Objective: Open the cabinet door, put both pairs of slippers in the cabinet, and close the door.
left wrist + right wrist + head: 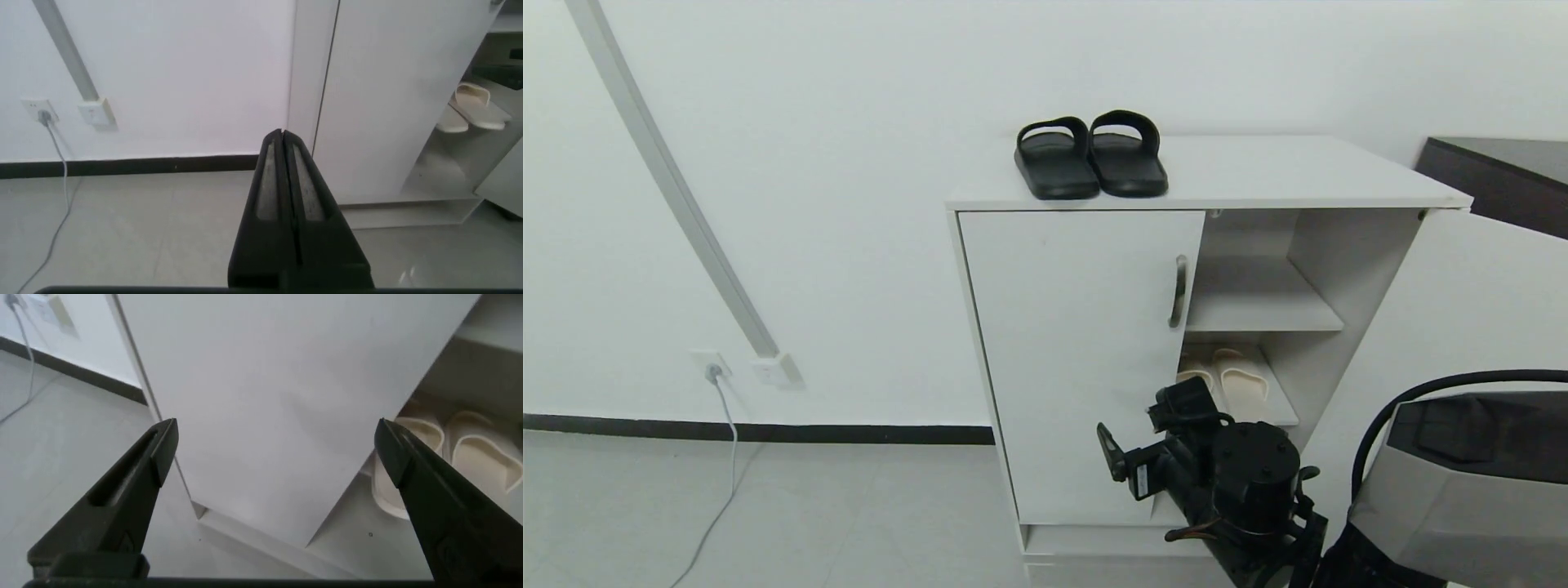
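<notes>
- A tall white wooden cabinet (1258, 175) stands against the far white wall (849, 122). Its left door (1078, 351) is shut and its right door (1462, 310) is swung wide open.
- A pair of black rubber slippers (1090, 155) sits side by side on the cabinet's flat top surface, above the shut door.
- A pair of cream slippers (1241, 380) lies on the lower shelf inside the open half. The shelf above it (1258, 314) is bare.
- The right hand (276, 429) hangs low in front of the shut door's right edge, near the cream pair, with its fingers spread wide apart.
- The left hand (283, 143) is low and left of the cabinet, its fingers pressed together on nothing.
- A grey slanted strip (670, 180) runs down the wall to a white box.
- Beside the box is a socket (711, 365) with a grey cable (727, 457) trailing onto the pale tiled floor (849, 506).
- A black skirting band (768, 430) lines the wall's foot.
- A dark piece of furniture (1503, 175) stands to the far right.
</notes>
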Tool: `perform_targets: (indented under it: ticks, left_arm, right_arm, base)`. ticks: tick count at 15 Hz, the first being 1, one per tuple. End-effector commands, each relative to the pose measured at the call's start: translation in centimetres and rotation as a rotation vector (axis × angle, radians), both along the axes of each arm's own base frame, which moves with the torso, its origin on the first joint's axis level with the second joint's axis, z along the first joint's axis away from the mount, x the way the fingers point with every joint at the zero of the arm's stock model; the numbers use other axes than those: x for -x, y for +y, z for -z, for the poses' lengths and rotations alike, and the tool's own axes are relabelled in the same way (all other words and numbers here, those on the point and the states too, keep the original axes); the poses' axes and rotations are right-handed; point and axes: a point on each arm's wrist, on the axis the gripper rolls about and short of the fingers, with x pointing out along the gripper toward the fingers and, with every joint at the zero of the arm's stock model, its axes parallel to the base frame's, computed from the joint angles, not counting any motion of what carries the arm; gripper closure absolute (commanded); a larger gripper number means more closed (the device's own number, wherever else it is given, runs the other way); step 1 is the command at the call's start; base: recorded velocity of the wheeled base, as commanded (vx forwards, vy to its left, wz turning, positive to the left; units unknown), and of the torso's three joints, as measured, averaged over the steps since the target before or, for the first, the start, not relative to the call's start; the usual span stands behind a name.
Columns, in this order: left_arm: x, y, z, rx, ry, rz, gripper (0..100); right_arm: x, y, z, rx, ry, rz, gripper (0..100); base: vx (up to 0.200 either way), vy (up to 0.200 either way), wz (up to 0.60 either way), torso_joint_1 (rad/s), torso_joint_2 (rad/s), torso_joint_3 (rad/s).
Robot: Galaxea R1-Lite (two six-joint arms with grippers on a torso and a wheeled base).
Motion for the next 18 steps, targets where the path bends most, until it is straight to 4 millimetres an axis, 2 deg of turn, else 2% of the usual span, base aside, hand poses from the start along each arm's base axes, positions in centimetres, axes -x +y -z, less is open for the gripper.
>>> perform_targets:
  ticks: [1,11,18]
  left_arm:
    - [-0.01,0.0,0.0,-0.001,0.001,-0.001,100]
    - [-0.01,0.0,0.0,-0.001,0.001,-0.001,100]
    - [-0.01,0.0,0.0,-0.001,0.001,-0.001,100]
  right_arm:
    - [0.02,-0.03,0.11,0.004,0.003,0.0,0]
    - [0.04,0.03,0.08,0.003,0.002,-0.003,0]
    - [0.04,0.03,0.1,0.004,0.003,-0.003,0]
  base:
    - [0.0,0.0,0.0,0.144,-0.47,-0.334]
    - [0.0,0.0,0.0,0.174,-0.49,-0.317]
    - [0.0,0.0,0.0,0.23,-0.54,-0.318]
